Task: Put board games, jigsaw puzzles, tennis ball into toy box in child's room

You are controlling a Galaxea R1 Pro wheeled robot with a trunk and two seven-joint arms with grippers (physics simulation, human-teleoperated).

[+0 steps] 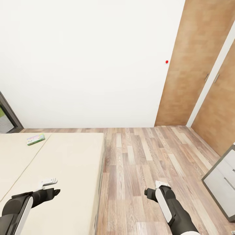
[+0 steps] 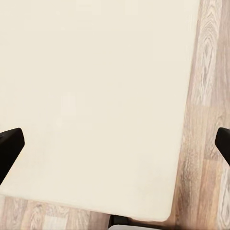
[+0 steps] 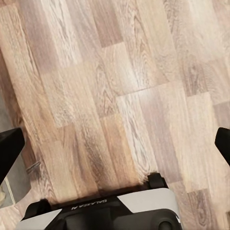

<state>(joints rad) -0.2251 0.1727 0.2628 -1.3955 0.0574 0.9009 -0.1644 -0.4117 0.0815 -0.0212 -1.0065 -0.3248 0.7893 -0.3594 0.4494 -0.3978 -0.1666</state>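
Observation:
A board game [image 1: 36, 139], a thin flat box with a white-green printed lid, lies on the bed [image 1: 65, 163] near its far left end, close to the wall. My left gripper [image 1: 54, 192] hovers open over the cream mattress [image 2: 96, 96] near the bed's front, well short of the box. My right gripper [image 1: 148, 193] hangs open above the wood-plank floor [image 3: 120, 96], right of the bed. Both wrist views have the fingertips [image 2: 9, 143] [image 3: 9, 146] far apart with nothing between them. The toy box, jigsaw puzzles and tennis ball are out of view.
A plain white wall [image 1: 85, 65] runs behind the bed. Wooden wardrobe doors [image 1: 195, 65] stand at the back right. A grey piece of furniture with pale panels [image 1: 222, 182] juts in at the right edge. A dark window frame [image 1: 8, 114] sits at the far left.

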